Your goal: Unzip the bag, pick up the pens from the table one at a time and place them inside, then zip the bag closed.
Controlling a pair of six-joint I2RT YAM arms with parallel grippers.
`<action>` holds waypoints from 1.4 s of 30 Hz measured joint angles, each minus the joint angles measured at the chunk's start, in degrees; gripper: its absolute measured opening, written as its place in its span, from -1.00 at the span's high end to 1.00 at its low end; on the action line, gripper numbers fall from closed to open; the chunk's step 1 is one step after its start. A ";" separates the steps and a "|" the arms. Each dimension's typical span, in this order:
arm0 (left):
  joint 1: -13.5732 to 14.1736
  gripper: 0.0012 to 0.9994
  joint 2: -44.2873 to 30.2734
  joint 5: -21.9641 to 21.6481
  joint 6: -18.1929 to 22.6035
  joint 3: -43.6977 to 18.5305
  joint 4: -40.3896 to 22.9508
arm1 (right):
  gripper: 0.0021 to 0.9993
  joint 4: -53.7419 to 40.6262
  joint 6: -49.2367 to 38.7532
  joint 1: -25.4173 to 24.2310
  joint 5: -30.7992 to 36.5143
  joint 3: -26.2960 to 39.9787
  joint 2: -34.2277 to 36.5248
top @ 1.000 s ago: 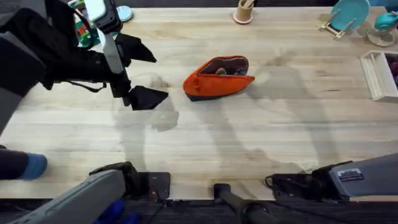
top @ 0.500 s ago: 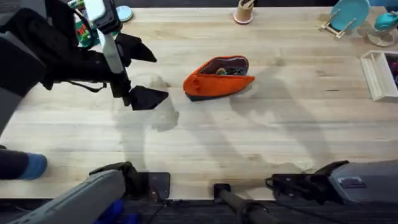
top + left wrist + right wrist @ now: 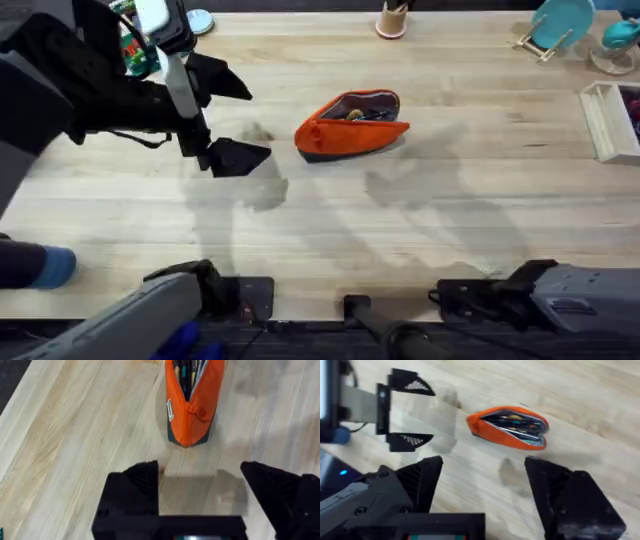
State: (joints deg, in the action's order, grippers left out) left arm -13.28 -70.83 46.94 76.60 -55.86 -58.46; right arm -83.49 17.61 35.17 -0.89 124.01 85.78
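The bag point(image 3: 351, 124) has a little tag near its end in the left wrist view, but the writing's too small to read; it lies mid-counter point(image 3: 400, 230), long axis running left-right and tilted a bit, zipper mouth gaping open with pens point(image 3: 517, 424) visible inside, their colours hard to sort out; left claw point(image 3: 226, 118) hangs just to the bag's left, fingers spread wide, holding nothing and touching nothing; right claw point(image 3: 485, 480) sits back near the counter's front edge, well apart from the bag, fingers wide apart too and empty
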 joint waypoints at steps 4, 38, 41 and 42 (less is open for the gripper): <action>0.00 -0.99 0.02 0.00 0.00 0.00 0.00 | -0.99 -1.41 2.68 3.10 5.98 -1.33 -0.11; 0.00 -0.99 0.00 0.00 0.00 0.00 0.00 | -0.99 32.08 15.43 6.71 -4.54 -43.03 -0.44; 0.00 -0.99 0.00 0.00 0.00 0.00 0.00 | -0.99 34.72 17.12 7.56 -4.54 -44.32 -0.44; 0.00 -0.99 0.00 0.00 0.00 0.00 0.00 | -0.99 36.00 17.80 7.87 -4.52 -45.00 -0.46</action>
State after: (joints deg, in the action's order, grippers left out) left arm -13.28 -70.83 46.94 76.60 -55.86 -58.46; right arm -47.48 35.41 43.03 -5.41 79.01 85.32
